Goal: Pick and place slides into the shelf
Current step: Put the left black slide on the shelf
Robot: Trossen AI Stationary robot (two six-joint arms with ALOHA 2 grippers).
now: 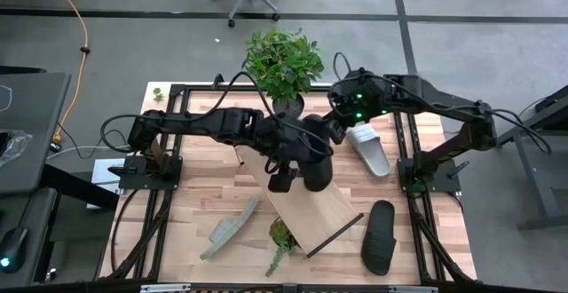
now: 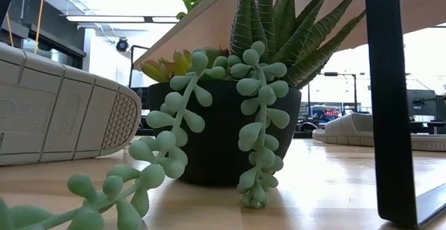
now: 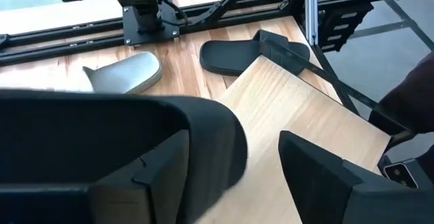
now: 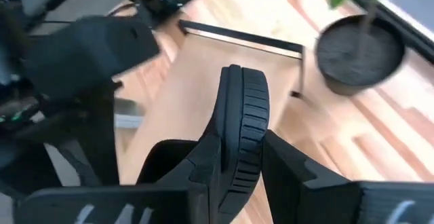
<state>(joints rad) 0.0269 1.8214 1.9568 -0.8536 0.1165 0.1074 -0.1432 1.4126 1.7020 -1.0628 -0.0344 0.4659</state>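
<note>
Over the slanted light-wood shelf point(image 1: 302, 206) a black slide point(image 1: 318, 170) stands on edge, with my right gripper point(image 4: 241, 157) shut on it. My left gripper point(image 3: 237, 157) is open right beside the same slide point(image 3: 122, 125), above the shelf board point(image 3: 298, 108). A second black slide point(image 1: 380, 237) lies on the table at the near right. One grey slide point(image 1: 371, 149) lies at the right by the right arm. Another grey slide point(image 1: 231, 228) rests on its side at the near left. My right gripper pinches the black slide between its two fingers, one on the ribbed sole point(image 4: 252, 153) and one on the opposite face. The fingers slant down from the table's far right. The slide stands on edge and its rounded end point(image 4: 239, 81) sticks out past the fingertips, over the shelf. My left gripper has the slide close by one finger point(image 3: 159, 176); I cannot tell whether they touch.
A tall potted plant point(image 1: 284, 62) stands at the far side next to both grippers. A small succulent pot point(image 2: 223, 132) sits by the shelf's near end, beside its dark frame leg point(image 2: 390, 97). Black rails point(image 1: 408, 151) run along the table's sides.
</note>
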